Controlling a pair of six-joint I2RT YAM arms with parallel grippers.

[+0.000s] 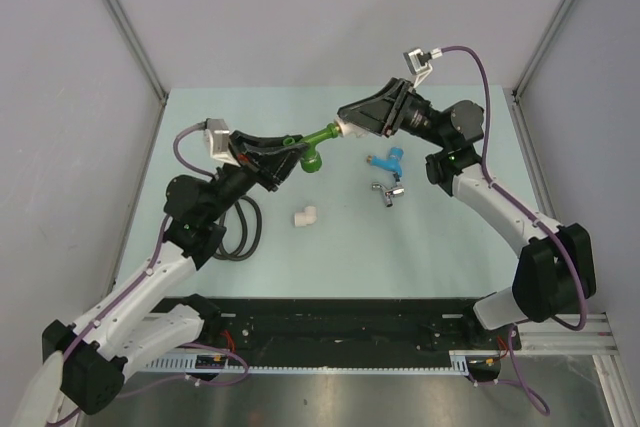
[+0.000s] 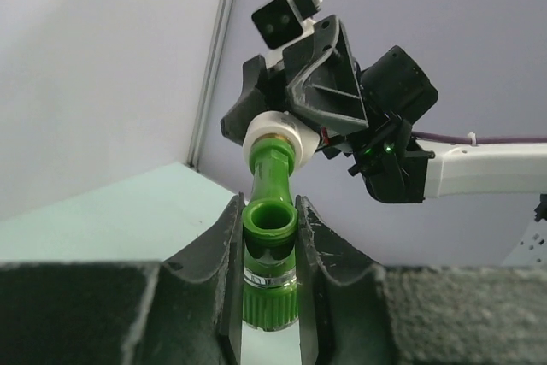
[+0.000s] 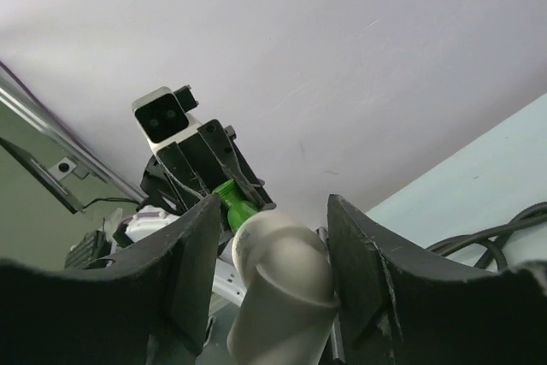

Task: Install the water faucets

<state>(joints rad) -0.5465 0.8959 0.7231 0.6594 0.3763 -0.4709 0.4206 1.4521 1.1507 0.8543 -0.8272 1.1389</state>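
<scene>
The bright green faucet (image 1: pixel 320 136) is held above the table between both grippers. My left gripper (image 1: pixel 296 154) is shut on its body, as the left wrist view (image 2: pixel 271 237) shows, with the green faucet (image 2: pixel 270 221) between the fingers. Its far end goes into a white elbow fitting (image 1: pixel 349 127), also visible in the left wrist view (image 2: pixel 277 134). My right gripper (image 1: pixel 354 124) is opening around that elbow (image 3: pixel 282 271); the green faucet (image 3: pixel 231 199) shows beyond it. A blue faucet and a chrome faucet (image 1: pixel 386 162) lie on the table below the right gripper.
A second white elbow fitting (image 1: pixel 306 215) lies on the pale green table (image 1: pixel 440 247) near the middle. The coiled black hose (image 1: pixel 240 232) lies under the left arm and shows at the right wrist view's edge (image 3: pixel 496 237). Grey walls enclose the table.
</scene>
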